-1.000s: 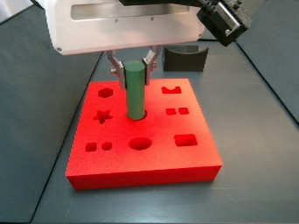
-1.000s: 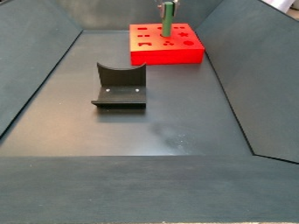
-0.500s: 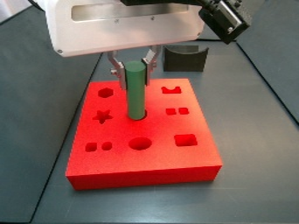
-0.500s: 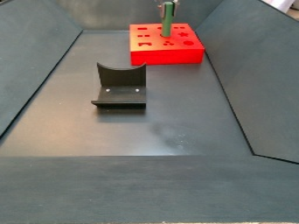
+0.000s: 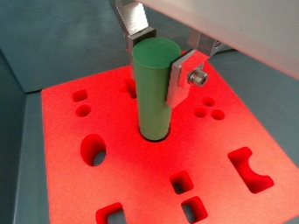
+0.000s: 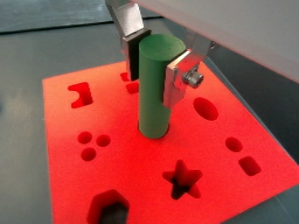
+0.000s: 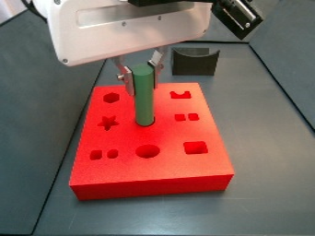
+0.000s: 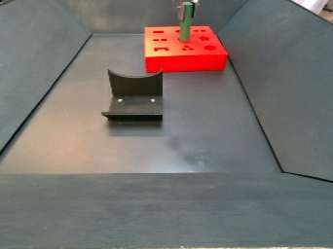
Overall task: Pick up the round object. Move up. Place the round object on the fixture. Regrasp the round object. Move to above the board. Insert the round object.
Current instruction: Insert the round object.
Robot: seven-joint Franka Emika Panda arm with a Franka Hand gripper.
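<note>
On the red board (image 7: 147, 138), the green peg (image 7: 144, 95) stands upright with its lower end in a round hole, the tool (image 5: 160, 59) clamped on its top, where any tilt while pressing could jam it; the fixture (image 7: 196, 62) sits behind.

Gripper (image 8: 186, 8) tiny, cropped; round object (image 5: 153, 89) foot hidden

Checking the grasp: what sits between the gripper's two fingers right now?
The round object, a green peg standing upright in the board, fills the gap between the gripper's fingers, as both wrist views show.
</note>
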